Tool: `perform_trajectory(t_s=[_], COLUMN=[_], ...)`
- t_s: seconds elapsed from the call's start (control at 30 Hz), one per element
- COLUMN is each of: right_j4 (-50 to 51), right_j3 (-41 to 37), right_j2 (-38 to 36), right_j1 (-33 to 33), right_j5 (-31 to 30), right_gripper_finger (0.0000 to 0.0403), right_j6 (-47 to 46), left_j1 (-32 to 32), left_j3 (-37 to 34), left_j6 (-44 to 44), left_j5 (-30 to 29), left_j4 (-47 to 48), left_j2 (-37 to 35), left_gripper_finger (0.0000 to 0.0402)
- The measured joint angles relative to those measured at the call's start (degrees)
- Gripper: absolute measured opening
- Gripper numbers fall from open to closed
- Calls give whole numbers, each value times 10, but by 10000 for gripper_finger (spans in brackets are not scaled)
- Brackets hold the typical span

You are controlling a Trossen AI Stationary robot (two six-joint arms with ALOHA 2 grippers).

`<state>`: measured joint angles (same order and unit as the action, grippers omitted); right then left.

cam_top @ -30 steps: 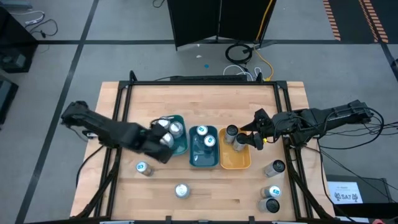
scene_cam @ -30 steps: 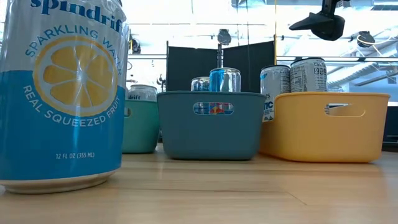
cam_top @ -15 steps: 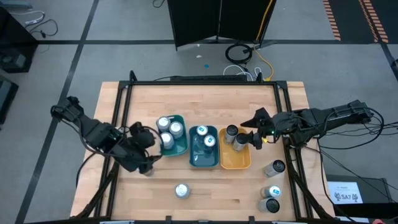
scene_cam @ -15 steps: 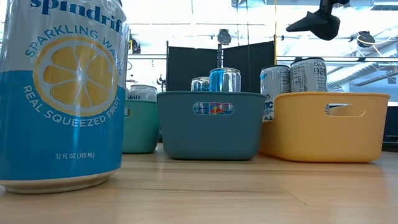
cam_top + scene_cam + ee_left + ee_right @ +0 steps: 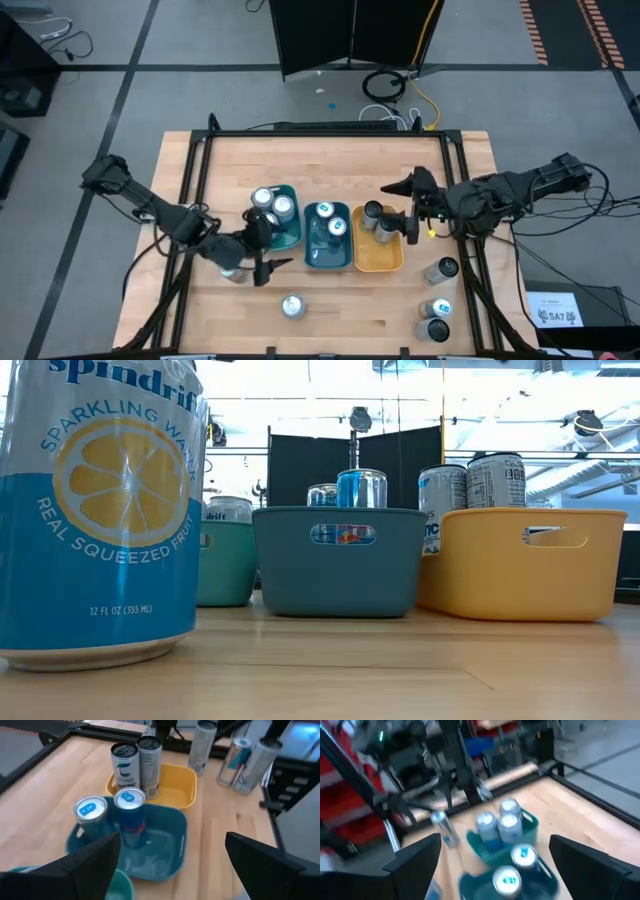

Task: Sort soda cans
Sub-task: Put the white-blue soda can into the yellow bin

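- The left end effector (image 5: 262,250) hangs with its fingers spread wide and nothing between them, high over the wooden tabletop (image 5: 330,160), just in front of the green tray (image 5: 291,236) and beside a loose can (image 5: 229,270).
- The right end effector (image 5: 403,208) is likewise spread wide and empty, above the far edge of the orange tray (image 5: 379,258); neither touches a can.
- From above, the soda cans are split up: three silver-topped in the green tray, two blue-marked (image 5: 330,218) in the teal tray (image 5: 327,258), two dark-topped (image 5: 377,218) in the orange tray.
- Loose cans stand on the tabletop: one near the front middle (image 5: 291,306) and three at the right edge (image 5: 437,300).
- The low view gives labels: a tall blue can with a lemon slice printed on it (image 5: 100,510) fills its left side, and the trays' cut-out handles (image 5: 343,535) show; neither arm appears there.
- The left wrist view looks across the teal tray to the orange one, its cans (image 5: 136,767) seen side-on with printed sleeves.
- The trays are smooth plastic rectangles with rounded corners; the cans are shiny metal cylinders.
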<state>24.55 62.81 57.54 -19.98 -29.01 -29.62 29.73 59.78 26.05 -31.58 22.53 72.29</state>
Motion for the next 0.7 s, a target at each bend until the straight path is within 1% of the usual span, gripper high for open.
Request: perform_trajectory(t_s=[0.07, 0.13, 0.17, 0.23, 0.27, 0.3, 0.33, 0.4, 0.47, 0.5, 0.57, 0.7], right_j4=[104, 256, 341, 511, 597, 658, 658, 608, 581, 595, 659, 638], right_j3=[74, 157, 201, 278, 309, 332, 341, 326, 314, 306, 285, 217], right_j2=[39, 77, 97, 133, 151, 166, 173, 162, 160, 160, 166, 156], right_j1=[-8, -9, -9, -7, -7, -7, -7, -14, -21, -24, -37, -72], right_j5=[-22, -43, -46, -40, -24, -5, 15, 52, 84, 92, 109, 155], right_gripper_finger=[364, 364, 364, 364, 364, 364, 364, 364, 364, 364, 364, 364], right_j6=[-30, -108, -157, -289, -359, -427, -471, -478, -510, -531, -580, -645], left_j1=[-20, -40, -48, -63, -70, -75, -80, -89, -92, -92, -92, -92], left_j3=[-41, -74, -88, -106, -110, -113, -114, -114, -114, -114, -114, -114], left_j6=[0, 0, 0, -8, -14, -22, -27, -29, -30, -30, -30, -30], left_j5=[22, 50, 62, 79, 86, 92, 97, 105, 107, 108, 108, 135], left_j4=[-44, -94, -110, -140, -150, -148, -145, -151, -151, -151, -148, -139], left_j2=[-14, -26, -35, -47, -51, -56, -57, -60, -61, -61, -61, -60], left_gripper_finger=[368, 368, 368, 368, 368, 368, 368, 368, 368, 368, 368, 368])
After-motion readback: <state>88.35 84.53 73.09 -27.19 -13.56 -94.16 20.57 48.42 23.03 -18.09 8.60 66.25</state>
